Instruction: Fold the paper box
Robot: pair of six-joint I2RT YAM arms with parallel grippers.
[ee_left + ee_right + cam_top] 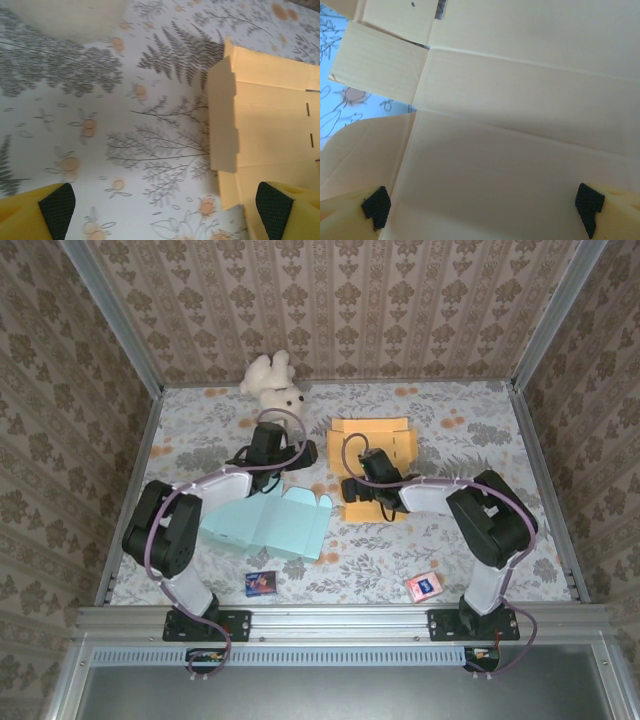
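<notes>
Orange paper box (pixel 385 437): lies unfolded on the floral tablecloth (pixel 480 440), right of centre, panels spread flat with creases showing.
Right gripper (pixel 482 205): fingers spread wide and pinching nothing; it hangs directly over the box's near panel, both black pads above the cardboard (contact cannot be told).
Left gripper (pixel 166 207): also spread wide and holding nothing; it sits at the box's left edge, its left pad over bare tablecloth and its right pad by the middle of the box's left side.
Box flap (pixel 222 115): the narrow left-side flap stands slightly raised, just ahead of the left gripper.
Light blue paper box (pixel 265 525): another flattened blank, near the left arm, apart from the orange one.
Plush bear (pixel 272 385): far side, beyond the left gripper.
Small cards: a blue one (pixel 260 583) and a red one (pixel 423 586) by the near edge.
</notes>
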